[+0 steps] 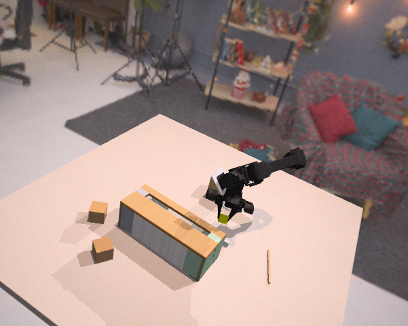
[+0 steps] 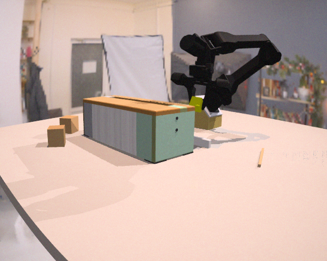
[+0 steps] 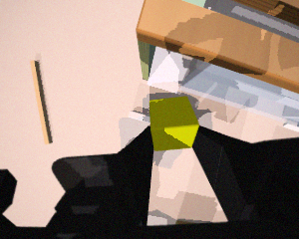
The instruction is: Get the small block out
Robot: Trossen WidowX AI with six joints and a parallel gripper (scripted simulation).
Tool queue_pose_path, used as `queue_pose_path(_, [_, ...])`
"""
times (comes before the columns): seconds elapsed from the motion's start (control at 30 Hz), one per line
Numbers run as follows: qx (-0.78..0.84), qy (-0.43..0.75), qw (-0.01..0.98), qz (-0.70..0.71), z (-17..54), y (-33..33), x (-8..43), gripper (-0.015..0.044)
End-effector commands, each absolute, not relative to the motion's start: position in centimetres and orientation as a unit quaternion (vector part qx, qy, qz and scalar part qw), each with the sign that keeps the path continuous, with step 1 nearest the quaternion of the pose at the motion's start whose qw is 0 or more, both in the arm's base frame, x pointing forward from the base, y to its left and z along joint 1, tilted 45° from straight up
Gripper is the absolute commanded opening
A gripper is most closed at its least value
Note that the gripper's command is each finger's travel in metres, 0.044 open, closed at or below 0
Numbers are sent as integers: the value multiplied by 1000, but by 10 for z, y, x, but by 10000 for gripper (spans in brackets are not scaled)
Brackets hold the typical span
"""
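A small yellow block [image 1: 223, 219] [image 2: 196, 104] [image 3: 173, 121] is held between the fingertips of my gripper [image 1: 225, 216] [image 2: 197, 103] [image 3: 168, 127], which is shut on it. The block hangs in the air above the table, beside the clear-fronted side of the box. The box [image 1: 165, 224] [image 2: 173, 137] [image 3: 224, 47] stands upright on the table, with an orange top that has a long slot and a green end. In the wrist view its top edge and clear front lie just beyond the block. The box's inner shelf is mostly hidden.
Two brown cubes [image 1: 97, 212] [image 1: 102, 249] [image 2: 69, 124] [image 2: 56, 136] stand on the far side of the box. A thin wooden stick [image 1: 269, 266] [image 2: 260, 157] [image 3: 42, 102] lies on the table. An olive wedge-like object with a pale top [image 2: 208, 120] stands behind the gripper. A low white piece [image 2: 202, 141] lies by the box's green end.
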State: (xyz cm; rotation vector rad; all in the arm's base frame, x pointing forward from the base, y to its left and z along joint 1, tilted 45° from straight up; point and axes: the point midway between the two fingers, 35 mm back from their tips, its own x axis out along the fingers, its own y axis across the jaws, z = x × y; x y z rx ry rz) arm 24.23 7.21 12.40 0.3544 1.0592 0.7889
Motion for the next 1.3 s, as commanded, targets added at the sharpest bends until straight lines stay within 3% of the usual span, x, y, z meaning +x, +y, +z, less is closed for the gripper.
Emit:
queue_pose_path(0.0, [237,517,756,324,127,70,241,0])
queue_pose_path(0.6, [510,598,605,130,138,60,234,0])
queue_pose_path(1.27, [724,598,328,-100,152,51,227,0])
